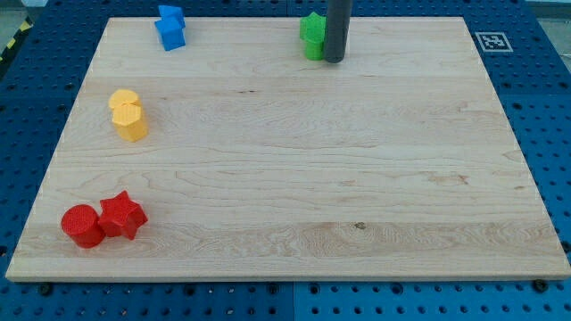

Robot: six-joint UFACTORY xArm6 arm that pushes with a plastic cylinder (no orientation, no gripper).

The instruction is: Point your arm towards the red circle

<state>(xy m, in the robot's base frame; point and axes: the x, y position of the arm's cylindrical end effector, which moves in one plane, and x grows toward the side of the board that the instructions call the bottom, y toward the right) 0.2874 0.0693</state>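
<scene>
The red circle (81, 226) lies near the view's bottom left corner of the wooden board (294, 169). A red star (121, 216) touches its right side. My tip (333, 60) is at the view's top centre, far from the red circle, right beside a green block (313, 37) that sits just left of the rod.
A blue block (169, 27) lies at the view's top left. A yellow block (128, 115) lies at the left edge, midway down. A black and white marker tag (492, 41) sits off the board's top right corner.
</scene>
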